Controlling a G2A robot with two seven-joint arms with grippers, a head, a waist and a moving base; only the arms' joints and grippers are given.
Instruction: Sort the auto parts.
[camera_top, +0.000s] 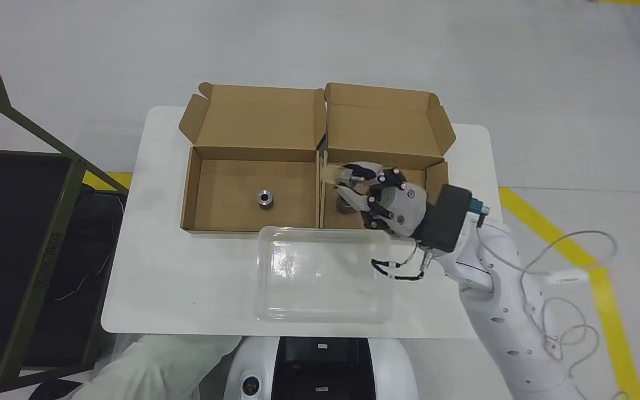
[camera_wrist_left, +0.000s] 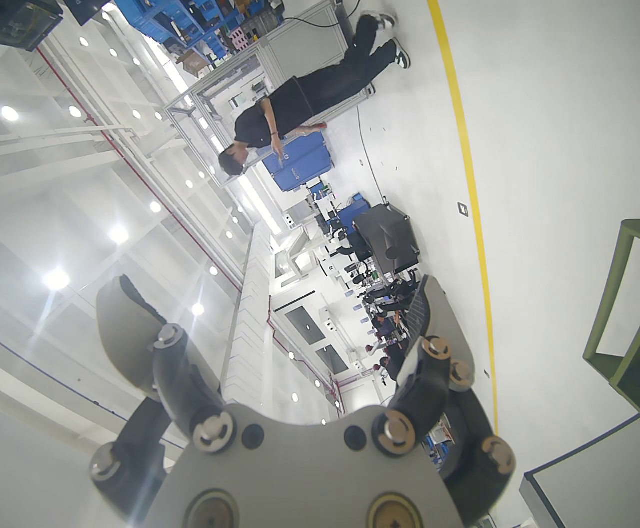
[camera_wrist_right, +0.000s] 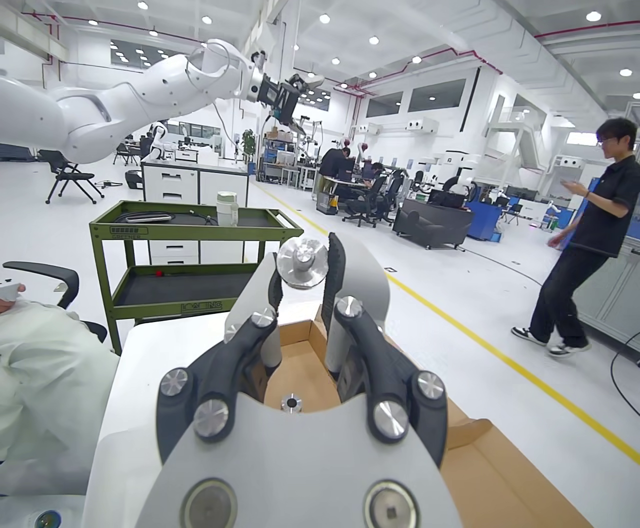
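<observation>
Right gripper is held above the right cardboard box, fingers closed on a round metal disc. A small metal part is seen lying in the left cardboard box. A clear plastic tray is set on the table before both boxes. Left gripper is held aloft, fingers spread wide, nothing held.

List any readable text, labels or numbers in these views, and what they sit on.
Nothing quotable.
Green cart, lower shelf edge: raised lettering, partly behind the right gripper, not readable whole.
Same cart, top shelf edge: label, too small.
Blue cabinet: white mark, blurred.
Cardboard boxes and the held auto part: no print seen.
</observation>
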